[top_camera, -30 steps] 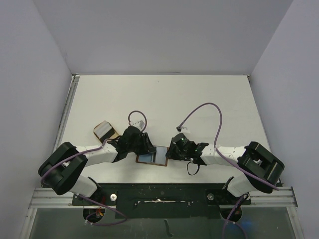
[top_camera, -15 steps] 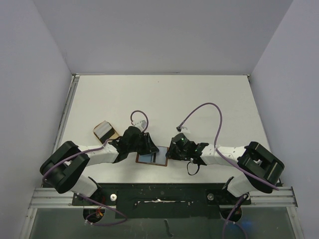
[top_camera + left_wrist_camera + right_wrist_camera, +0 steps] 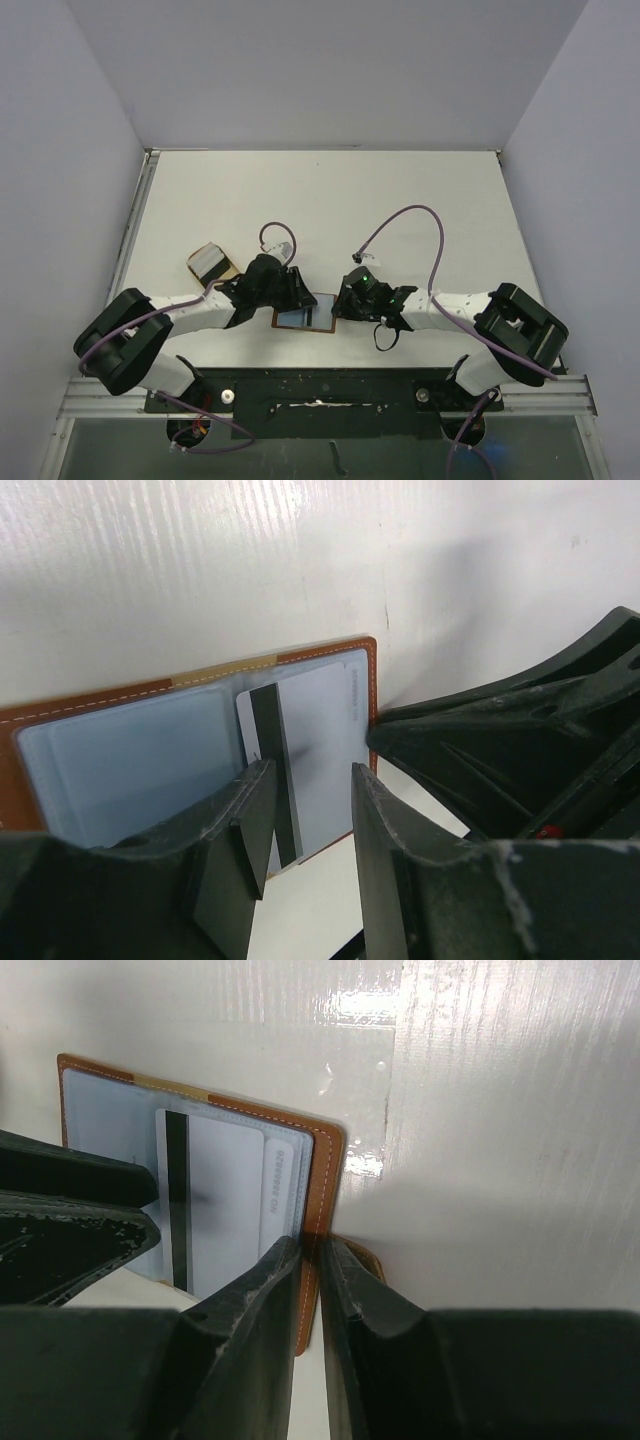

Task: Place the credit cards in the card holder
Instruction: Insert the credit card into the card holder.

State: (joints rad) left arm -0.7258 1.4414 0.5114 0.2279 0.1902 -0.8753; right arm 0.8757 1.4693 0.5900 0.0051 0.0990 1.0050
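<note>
The card holder (image 3: pixel 300 319) lies open near the table's front edge, brown outside and pale blue inside (image 3: pixel 130 750). A pale credit card (image 3: pixel 320 720) with a dark stripe lies on its right half, partly tucked into a pocket (image 3: pixel 225 1200). My left gripper (image 3: pixel 310 790) hovers over the card's near end, jaws open with a gap on both sides of the stripe, and sits at the holder's left in the top view (image 3: pixel 298 295). My right gripper (image 3: pixel 312 1250) is shut on the holder's brown right edge (image 3: pixel 325 1160), pinning it (image 3: pixel 343 308).
A tan rounded dish (image 3: pixel 228 270) with a pale grey card (image 3: pixel 207 260) in it stands behind the left arm. Purple cables (image 3: pixel 420 215) loop above both wrists. The table's front rail (image 3: pixel 320 385) runs just in front of the holder.
The left wrist shifted slightly right toward the holder, then eased back. The right gripper and the holder stayed put.
</note>
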